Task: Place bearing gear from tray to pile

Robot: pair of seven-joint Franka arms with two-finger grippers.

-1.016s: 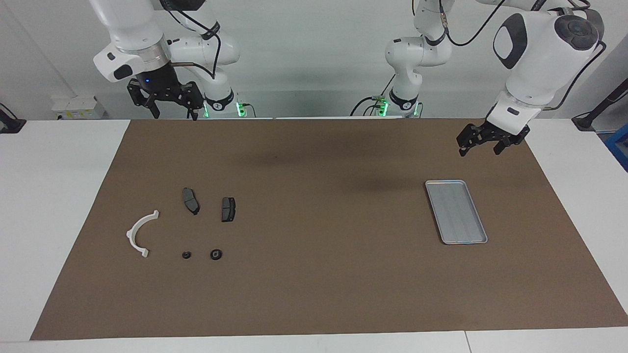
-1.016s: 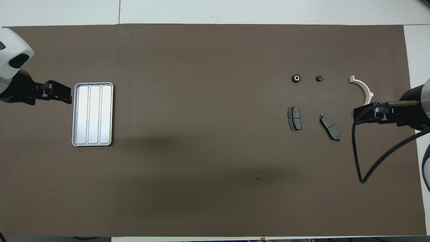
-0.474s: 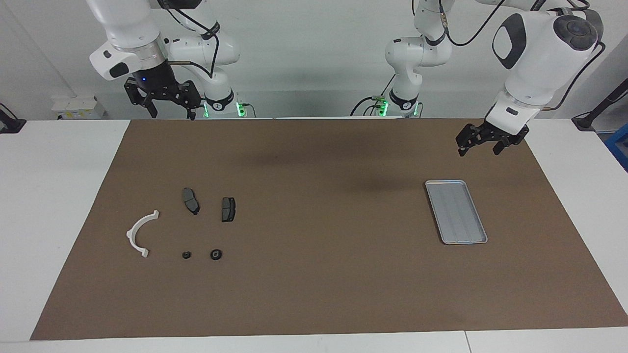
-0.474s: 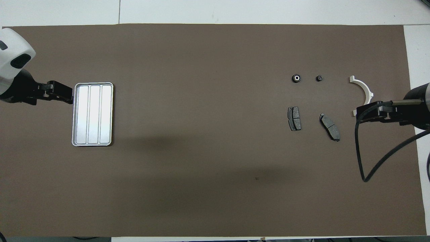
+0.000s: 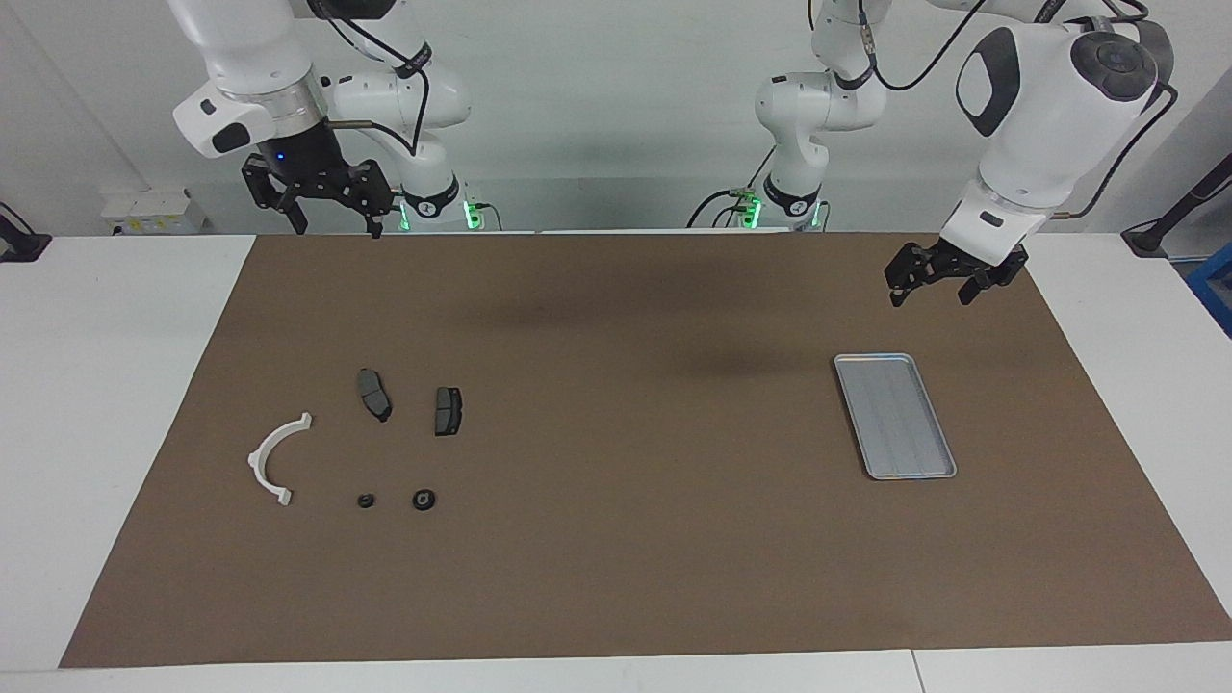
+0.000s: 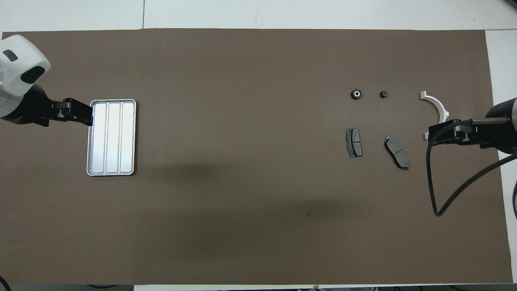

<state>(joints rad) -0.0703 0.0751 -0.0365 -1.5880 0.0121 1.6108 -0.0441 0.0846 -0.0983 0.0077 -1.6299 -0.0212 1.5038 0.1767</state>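
Observation:
The silver tray point(image 5: 896, 415) point(image 6: 111, 137) lies at the left arm's end of the mat with nothing in it. The bearing gear point(image 5: 423, 500) point(image 6: 356, 94), a small black ring with a pale centre, rests on the mat in the pile, beside a smaller black round part point(image 5: 366, 500). The pile also holds a white curved bracket point(image 5: 274, 458) point(image 6: 437, 107) and two dark grey pads point(image 5: 374, 394) point(image 5: 448, 410). My left gripper point(image 5: 929, 296) point(image 6: 87, 117) hangs open and holds nothing, over the mat by the tray's rim. High over the mat by the bracket, my right gripper point(image 5: 339, 226) point(image 6: 430, 135) is open and holds nothing.
A brown mat point(image 5: 626, 539) covers most of the white table point(image 5: 106, 385). A black cable point(image 6: 444, 202) loops down from the right arm over the mat's end. Both arm bases stand at the robots' edge of the table.
My left gripper has drifted a little toward the tray, its tips now over the rim in the overhead view. My right gripper has barely moved. No part on the mat has moved.

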